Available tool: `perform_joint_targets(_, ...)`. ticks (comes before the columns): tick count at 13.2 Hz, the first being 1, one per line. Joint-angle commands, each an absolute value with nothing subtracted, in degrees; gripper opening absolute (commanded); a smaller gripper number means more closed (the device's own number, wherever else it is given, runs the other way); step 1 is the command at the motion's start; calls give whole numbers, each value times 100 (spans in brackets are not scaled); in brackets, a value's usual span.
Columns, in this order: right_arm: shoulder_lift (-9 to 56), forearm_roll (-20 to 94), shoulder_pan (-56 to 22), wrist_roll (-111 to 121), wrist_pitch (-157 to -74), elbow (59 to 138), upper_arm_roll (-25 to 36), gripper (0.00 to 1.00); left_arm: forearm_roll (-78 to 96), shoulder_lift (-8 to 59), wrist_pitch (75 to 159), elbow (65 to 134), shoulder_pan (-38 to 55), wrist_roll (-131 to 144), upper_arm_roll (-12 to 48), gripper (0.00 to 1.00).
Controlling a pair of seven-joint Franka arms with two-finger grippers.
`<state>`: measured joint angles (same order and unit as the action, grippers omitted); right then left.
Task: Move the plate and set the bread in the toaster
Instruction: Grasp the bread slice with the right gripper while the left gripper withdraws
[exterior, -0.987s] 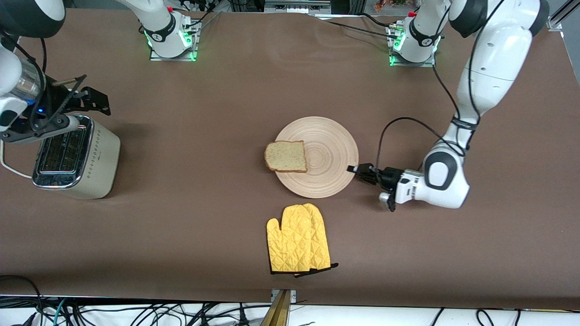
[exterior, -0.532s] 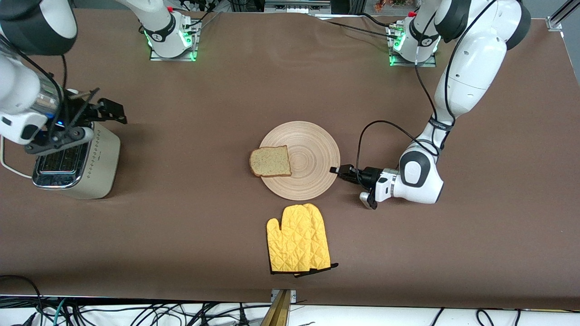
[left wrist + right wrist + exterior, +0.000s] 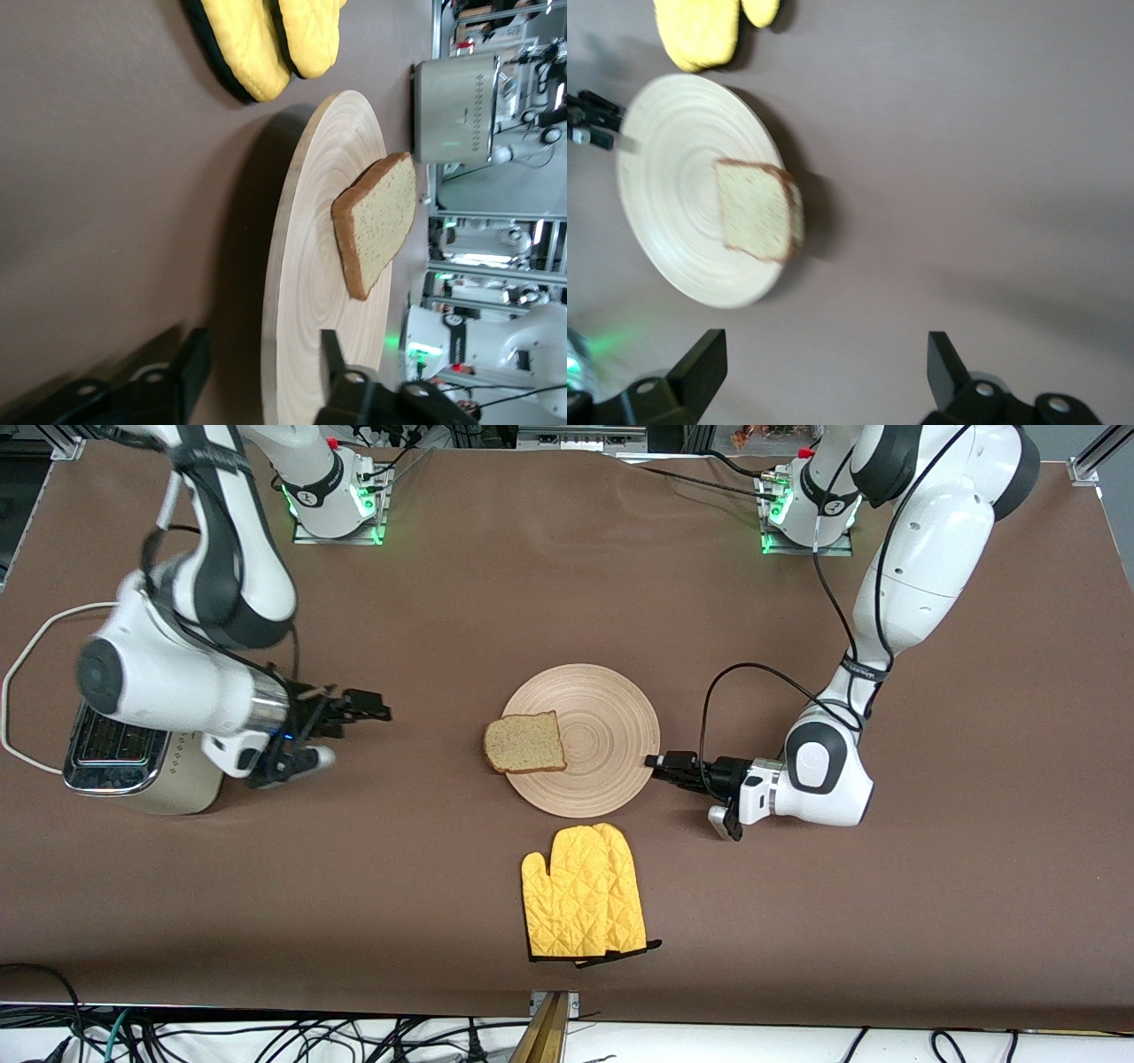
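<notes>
While the bread (image 3: 524, 742) sits on the plate's (image 3: 602, 717) toaster-side edge, the toaster (image 3: 133, 766) is empty (probably). Left gripper (image 3: 663, 762) straddles the plate rim, jaws apart; right gripper (image 3: 359, 707) hovers spread beside the toaster.

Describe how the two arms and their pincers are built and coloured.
Both arms have glossy white shells with dark grey joint bands, and their bases glow green. The left arm trails a looping black cable to its black-fingered left pincer. The right arm has a chrome wrist ring and a small blue light before its black right pincer.
</notes>
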<state>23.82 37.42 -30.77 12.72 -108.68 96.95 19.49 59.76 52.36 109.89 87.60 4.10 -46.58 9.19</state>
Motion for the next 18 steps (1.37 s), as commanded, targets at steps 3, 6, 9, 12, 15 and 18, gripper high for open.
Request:
perform_joint_targets(3, 3294, 4901, -3778, 1353, -12161, 9686, 1986, 100, 4144, 4545, 10084, 8745, -507, -4702, 897, 100)
perform_joint_targets(6, 3787, 5930, -3990, 1722, -12752, 9686, 1820, 100, 2843, 3948, 9591, 8736, -948, -4702, 905, 100)
perform_joint_targets(9, 3937, 6117, -4104, 1837, -12876, 9694, 1802, 92, 1455, 3036, 9300, 8736, -1020, -4423, 835, 100)
perform_joint_targets(12, 3938, 6161, -4104, 1854, -12876, 9791, 1802, 54, 599, 2139, 8817, 8736, -924, -3038, 923, 100)
perform_joint_targets(15, 3920, 6284, -4087, 1828, -12797, 9835, 1802, 0, -233, 1181, 8631, 8929, -346, -1533, 844, 100)
perform_joint_targets(18, 3780, 6284, -4034, 1776, -12447, 9774, 1907, 0, -440, 599, 8814, 9026, 183, -810, 434, 100)
